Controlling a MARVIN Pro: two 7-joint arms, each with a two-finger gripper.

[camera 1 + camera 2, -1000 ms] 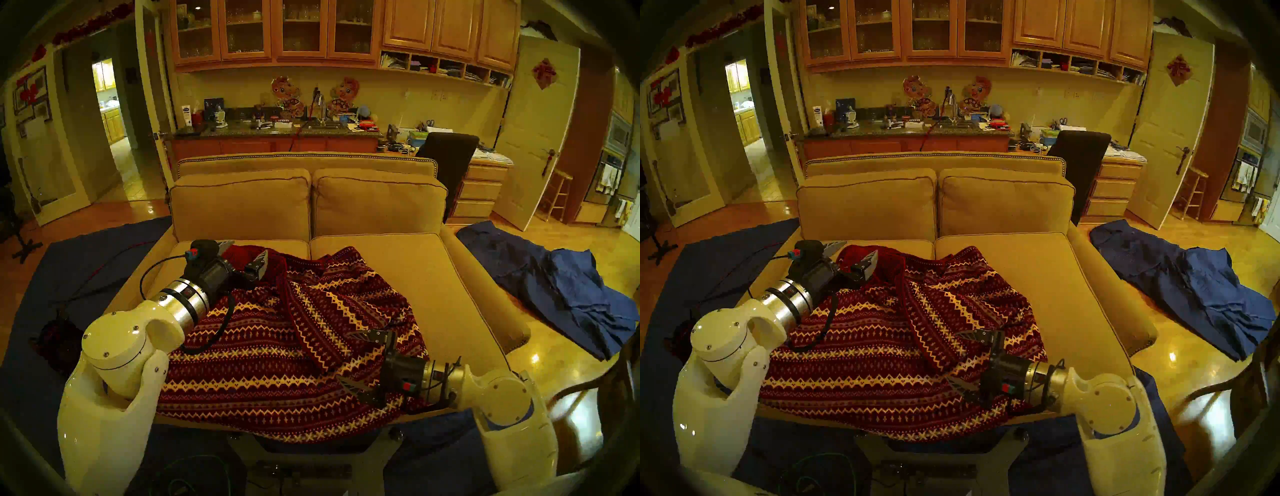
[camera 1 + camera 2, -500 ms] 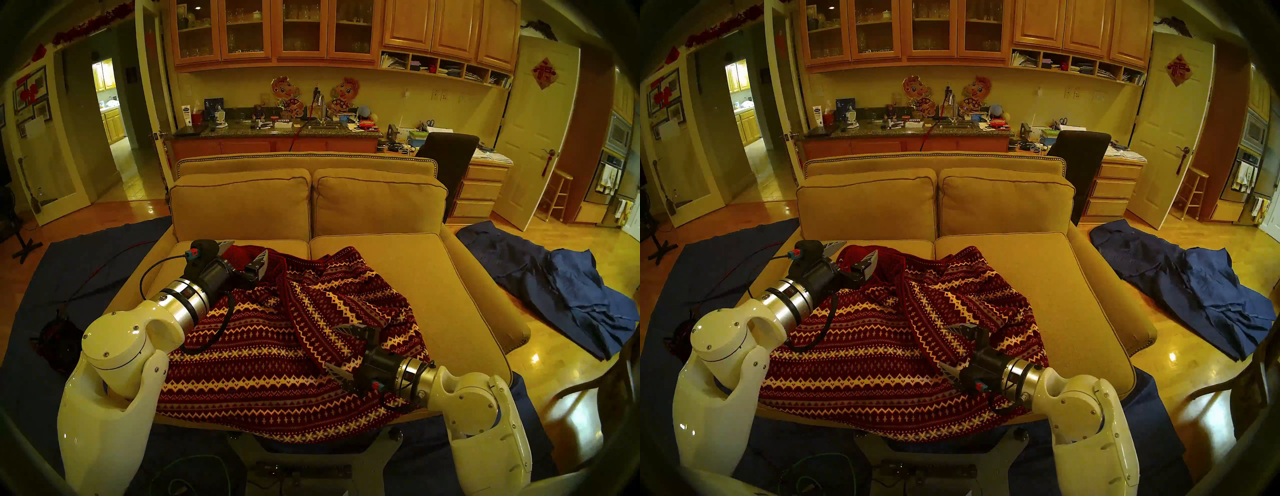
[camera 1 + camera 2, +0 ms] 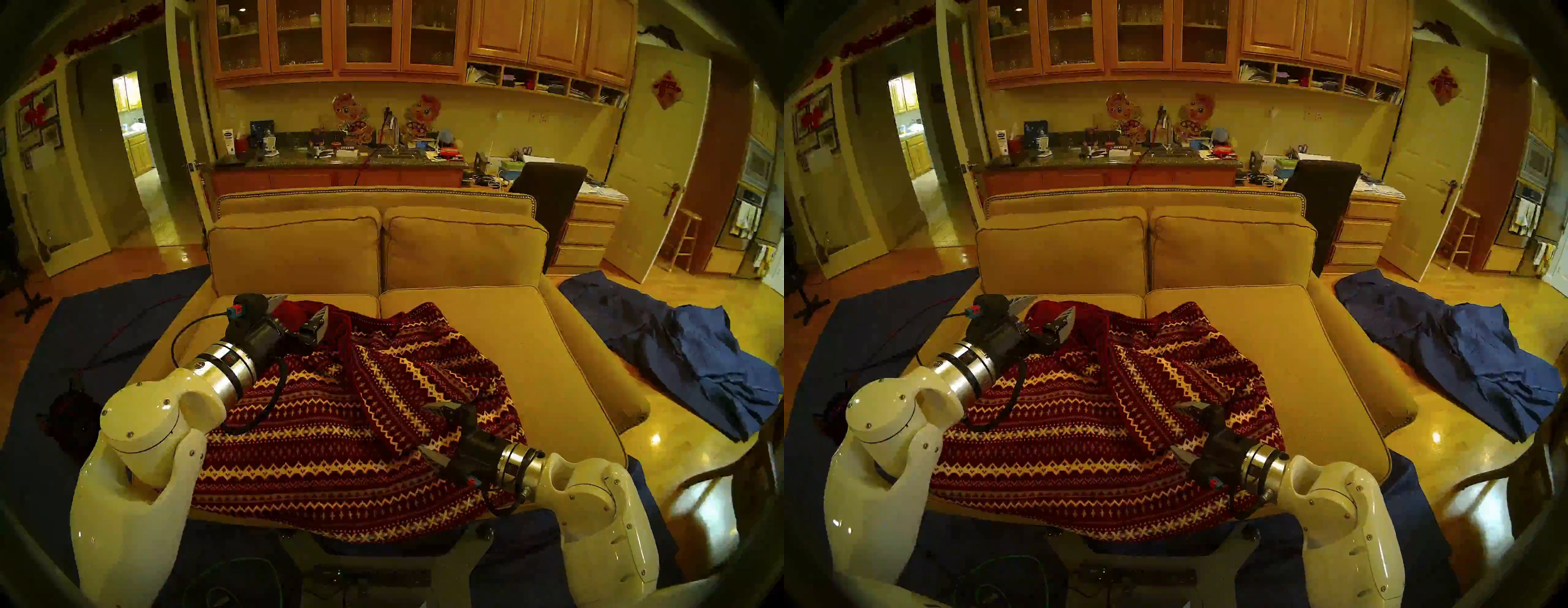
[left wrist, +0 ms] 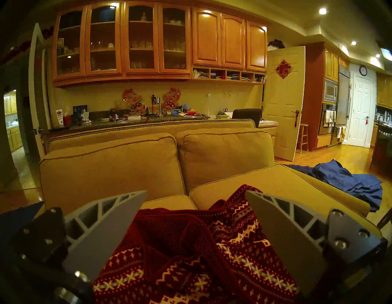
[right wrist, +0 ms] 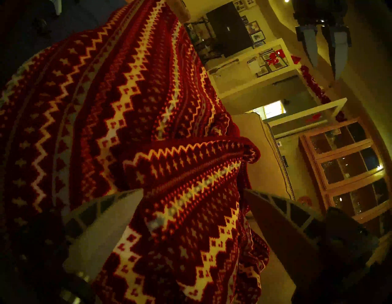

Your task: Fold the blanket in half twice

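Head views: blanket (image 3: pixel 339 424) heaped unfolded on the sofa (image 3: pixel 530 339), mostly over the left seat cushion, near edge spilling off the sofa front, one flap thrown diagonally across the heap; no fold made yet, by the look of it. Left gripper (image 3: pixel 299 310) held level above the blanket's far-left corner, fingers spread, bunched blanket between them, not yet gripped, probably parked there to take that corner. Right gripper (image 3: pixel 430 431) low at the blanket's near-right part, jaws spread either side of the diagonal flap's end, likely lining up a pinch on that edge. Blue cloth (image 3: pixel 687 361) on the floor right of the sofa, well apart from the blanket, no part of the job. Left wrist view: left fingers (image 4: pixel 101 229) wide apart, plain red reverse of the blanket (image 4: pixel 180 244) bunched below and between them, sofa seat just beyond; contact hard to judge. Right wrist view, turned on its side: a rolled hem of the blanket (image 5: pixel 191 169) sitting between the right fingers (image 5: pixel 101 233), not yet squeezed; closing here would likely catch several layers rather than a single edge.
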